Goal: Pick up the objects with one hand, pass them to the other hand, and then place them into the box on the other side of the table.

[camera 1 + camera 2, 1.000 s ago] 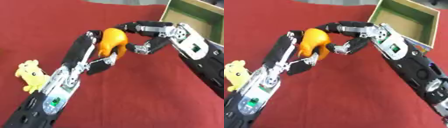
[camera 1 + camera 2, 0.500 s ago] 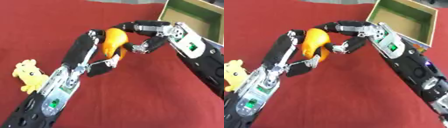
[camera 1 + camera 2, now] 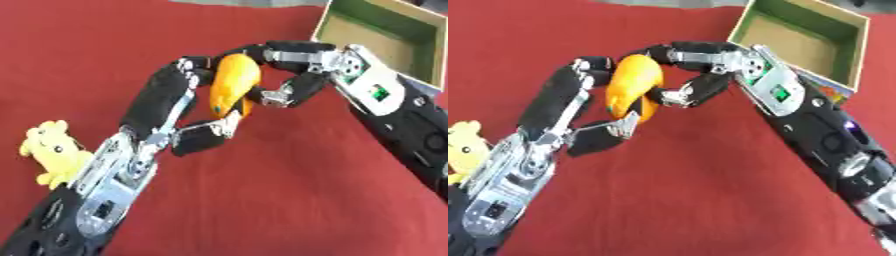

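Two hands on one orange toy, mid-handover above the cloth

One yellow plush animal (image 3: pixel 51 155) lies on the red tablecloth (image 3: pixel 289 200) at the far left, beside the left forearm and apart from the action. Next comes the left hand (image 3: pixel 175 107), raised over the middle of the table, its fingers and thumb curled around the orange toy (image 3: pixel 233 87). That toy is off the cloth, its long axis running near upright with a slight lean, upper end toward the box. Just to its right, the right hand (image 3: pixel 710 70) reaches in from the box side: fingers arch over the toy's top and the thumb presses in lower down, so it appears to be clasping the toy as well. Both hands meet on it, the left from the left, the right from the right. Farthest right, at the upper corner, stands the open green-lined box (image 3: pixel 859 47), nearer the right hand. Judging by this, the transfer hinges on the left hand letting go, then the right arm swinging back toward the box.
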Robot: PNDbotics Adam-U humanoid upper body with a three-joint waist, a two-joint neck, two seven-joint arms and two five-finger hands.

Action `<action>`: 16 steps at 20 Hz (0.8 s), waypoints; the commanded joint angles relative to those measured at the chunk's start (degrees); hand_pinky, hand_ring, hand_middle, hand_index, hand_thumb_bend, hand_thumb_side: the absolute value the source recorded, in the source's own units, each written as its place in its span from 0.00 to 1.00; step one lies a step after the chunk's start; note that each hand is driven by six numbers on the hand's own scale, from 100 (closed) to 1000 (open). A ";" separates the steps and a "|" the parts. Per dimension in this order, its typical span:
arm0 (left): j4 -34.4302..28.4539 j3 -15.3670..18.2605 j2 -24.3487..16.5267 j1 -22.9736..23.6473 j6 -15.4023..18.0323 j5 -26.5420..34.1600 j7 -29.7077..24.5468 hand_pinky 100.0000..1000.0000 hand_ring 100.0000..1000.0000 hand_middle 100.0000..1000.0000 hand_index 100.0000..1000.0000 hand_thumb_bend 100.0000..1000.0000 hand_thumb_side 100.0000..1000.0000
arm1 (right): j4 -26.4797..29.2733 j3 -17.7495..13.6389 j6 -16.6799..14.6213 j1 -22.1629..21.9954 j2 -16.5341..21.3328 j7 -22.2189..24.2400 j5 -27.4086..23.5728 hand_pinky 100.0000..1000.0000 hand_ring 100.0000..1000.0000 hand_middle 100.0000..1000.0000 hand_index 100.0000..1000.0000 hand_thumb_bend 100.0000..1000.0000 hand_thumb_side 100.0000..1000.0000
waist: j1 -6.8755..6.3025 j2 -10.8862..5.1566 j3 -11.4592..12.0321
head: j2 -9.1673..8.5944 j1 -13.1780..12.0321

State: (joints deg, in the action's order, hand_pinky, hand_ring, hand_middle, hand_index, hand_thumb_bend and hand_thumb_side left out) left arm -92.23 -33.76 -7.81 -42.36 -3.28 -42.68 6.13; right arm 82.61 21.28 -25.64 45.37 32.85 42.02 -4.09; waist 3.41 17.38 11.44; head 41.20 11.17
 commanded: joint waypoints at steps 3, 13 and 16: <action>0.16 0.04 0.59 -1.23 -0.78 -0.64 -0.10 0.56 0.59 0.45 0.39 0.00 0.34 | 1.11 -0.04 -8.75 0.58 1.02 9.94 -1.93 0.98 1.00 0.71 0.87 0.00 0.51 | -0.13 -0.88 -0.16 | 0.36 0.03; 4.09 0.73 1.43 -1.53 -3.30 -2.39 2.37 0.56 0.59 0.45 0.45 0.00 0.20 | 5.57 -0.42 0.34 0.41 1.54 9.94 -10.19 0.89 1.00 0.34 0.50 0.00 0.15 | -0.11 -1.00 -0.39 | 0.35 0.02; 4.76 0.73 1.55 -1.47 -3.67 -2.55 3.03 0.56 0.59 0.45 0.46 0.00 0.15 | 6.54 -0.65 3.10 0.33 1.71 9.94 -11.72 0.88 1.00 0.28 0.45 0.00 0.14 | -0.10 -1.01 -0.45 | 0.32 0.05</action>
State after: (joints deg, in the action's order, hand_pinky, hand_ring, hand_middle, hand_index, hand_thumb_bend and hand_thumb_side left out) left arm -87.47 -33.71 -6.32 -42.86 -6.61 -44.93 8.67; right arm 86.98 21.26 -19.67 44.85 33.18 48.00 -14.46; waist 3.42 17.40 11.02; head 41.64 11.17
